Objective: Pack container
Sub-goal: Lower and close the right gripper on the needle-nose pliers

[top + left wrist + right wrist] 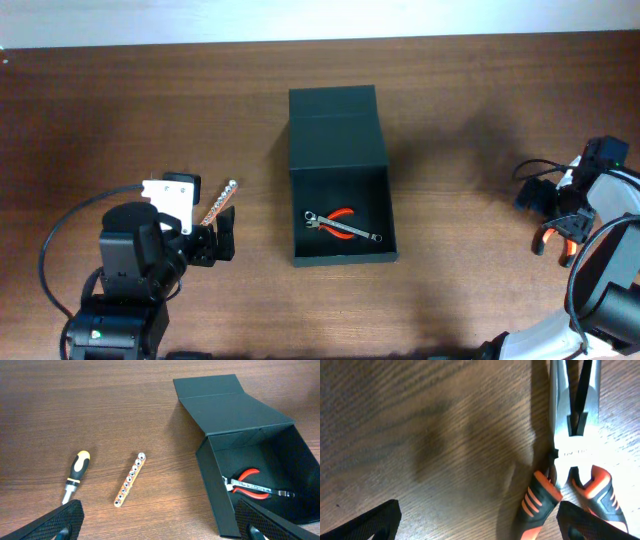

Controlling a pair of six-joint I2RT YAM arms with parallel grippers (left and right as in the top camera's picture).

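- The box (340,190) is parked mid-table with its lid flap folded back toward the far edge; red-handled pliers (342,215) and a small wrench (352,231) are already laid inside near the front wall, overlapping
- The right gripper (477,527) is spread wide with nothing held, low over the wood well to the right of the box
- A second pair of pliers (572,455), orange and black on the handles, is lying flat just beneath it, and is probably the piece to be packed next
- That pair is set off toward one finger rather than between the two, so a sideways shift would be wanted before anything is closed
- The grip is likely best taken across the metal joint, where the tool is narrow and stiff; the handles are splayed and could be squeezed shut or twisted
- The left gripper (218,240) is also wide open and empty, near a strip of sockets (130,480) and a screwdriver (75,475), which are lying apart on the wood, left of the box
- The table (120,120) is dark grained wood; the tools sit flat on it, so fingertips may be scraped along it
- Free floor is left in the back half of the box, so the drop would be better aimed there
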